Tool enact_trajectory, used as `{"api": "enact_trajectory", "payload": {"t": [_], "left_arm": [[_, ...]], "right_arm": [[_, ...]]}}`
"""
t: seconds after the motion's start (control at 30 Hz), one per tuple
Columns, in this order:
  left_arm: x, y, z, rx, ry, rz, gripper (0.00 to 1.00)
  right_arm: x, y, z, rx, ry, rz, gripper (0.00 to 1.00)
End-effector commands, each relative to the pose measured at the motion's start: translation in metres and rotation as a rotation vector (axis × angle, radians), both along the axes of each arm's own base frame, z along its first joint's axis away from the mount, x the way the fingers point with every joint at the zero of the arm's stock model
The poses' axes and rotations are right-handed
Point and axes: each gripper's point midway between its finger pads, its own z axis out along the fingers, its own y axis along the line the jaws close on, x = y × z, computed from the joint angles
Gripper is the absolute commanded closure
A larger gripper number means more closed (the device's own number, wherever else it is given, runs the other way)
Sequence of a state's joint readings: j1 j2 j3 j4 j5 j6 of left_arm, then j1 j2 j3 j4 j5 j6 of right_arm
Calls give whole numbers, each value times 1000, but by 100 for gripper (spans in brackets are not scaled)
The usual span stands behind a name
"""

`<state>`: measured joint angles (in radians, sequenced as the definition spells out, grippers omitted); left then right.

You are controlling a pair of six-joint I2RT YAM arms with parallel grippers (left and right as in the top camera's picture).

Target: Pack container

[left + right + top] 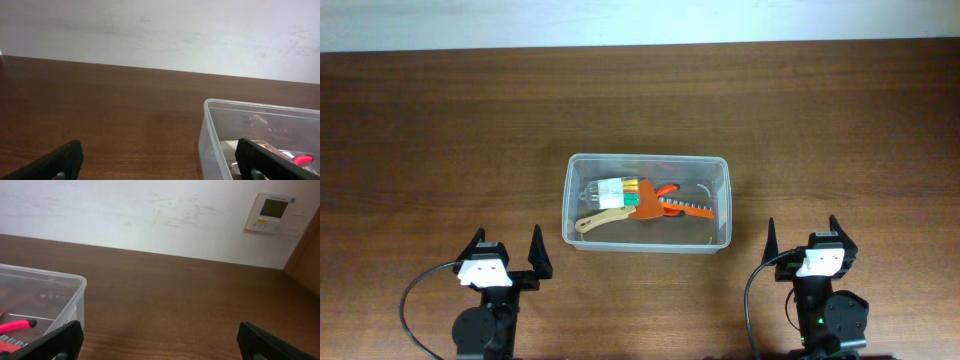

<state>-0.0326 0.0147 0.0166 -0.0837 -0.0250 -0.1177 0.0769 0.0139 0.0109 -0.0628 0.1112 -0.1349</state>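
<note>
- Overhead: the container (620,157) sits mid-table (440,130), ahead of both arms. A small clear box (617,193), an orange tool (672,206) and a wooden handle (597,221) lie inside. The left gripper (507,240) and right gripper (803,232) are spread wide and hold nothing.
- Left wrist: fingers (55,162) splayed, empty; container corner at lower right.
- Right wrist: fingers (55,342) splayed, empty; container corner at lower left.

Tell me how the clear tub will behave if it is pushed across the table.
The container looks thin-walled and lightly loaded, so it would probably slide on the smooth table. Its low, wide shape makes tipping unlikely. The walls may flex under a push, and the loose tools inside could shift.
</note>
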Motion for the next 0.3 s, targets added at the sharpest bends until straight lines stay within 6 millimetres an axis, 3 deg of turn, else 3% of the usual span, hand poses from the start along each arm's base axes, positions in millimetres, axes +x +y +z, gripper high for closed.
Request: {"api": "enact_trajectory", "payload": {"t": [0.0, 0.27], "left_arm": [[0, -4, -1, -10, -2, -21, 1], [0, -4, -1, -10, -2, -20, 1]], "right_arm": [[0, 1, -3, 0, 5, 1, 1], [0, 1, -3, 0, 5, 1, 1]]}}
